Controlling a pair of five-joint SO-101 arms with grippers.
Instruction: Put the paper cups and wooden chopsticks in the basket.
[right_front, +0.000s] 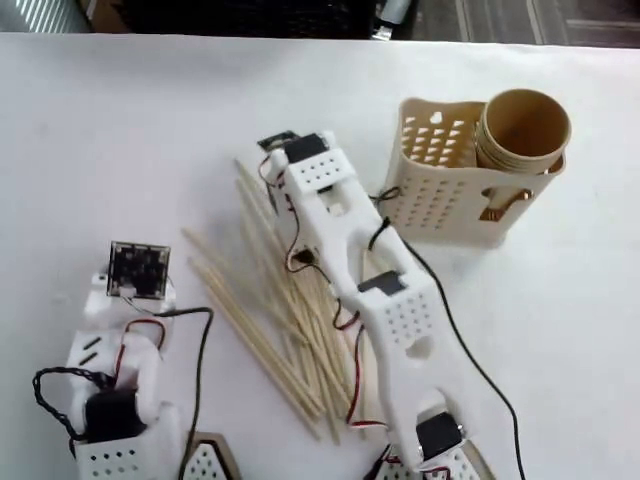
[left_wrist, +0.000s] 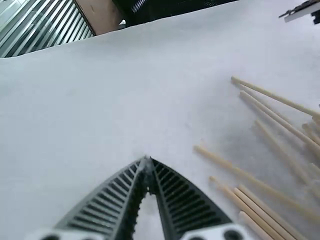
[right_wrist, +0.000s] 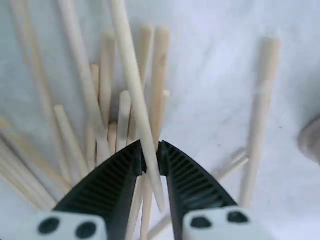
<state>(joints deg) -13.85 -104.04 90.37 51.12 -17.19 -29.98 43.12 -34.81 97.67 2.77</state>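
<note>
Left side of the desk (right_front: 120, 130): the left arm (right_front: 120, 400) sits at the near left corner, well apart from the basket. In its wrist view we see the left tool (left_wrist: 148, 161) low over bare white desk. Its two black ribbed fingers (left_wrist: 115, 200) meet at the tips and nothing is between them. The nearest stick ends lie just beside it, not touching.

Centre: the wooden chopsticks (right_front: 270, 310) lie loose on the desk in a fanned, partly crossed pile between the two arms. We note the same sticks at the edge of the left wrist view (left_wrist: 240, 171), flat and roughly parallel. None of them is in the basket.

Centre, over the pile: the right arm (right_front: 370, 290) stretches from the near edge out across the sticks, and from above it covers part of them. In its wrist view the right tool (right_wrist: 150, 155) is pinched onto one chopstick (right_wrist: 134, 85). The jaws are closed as far as the stick's width allows. The stick runs through the grip, with a short end on the camera side and the long part out over the rest (right_wrist: 82, 70). We cannot tell whether the held stick is clear of the pile.

Right: the basket (right_front: 440, 195), cream with perforated walls, stands upright on the far right of the desk. The paper cups (right_front: 525, 130) are nested in a stack in its right-hand end, mouth up, with the rim above the basket's edge.
</note>
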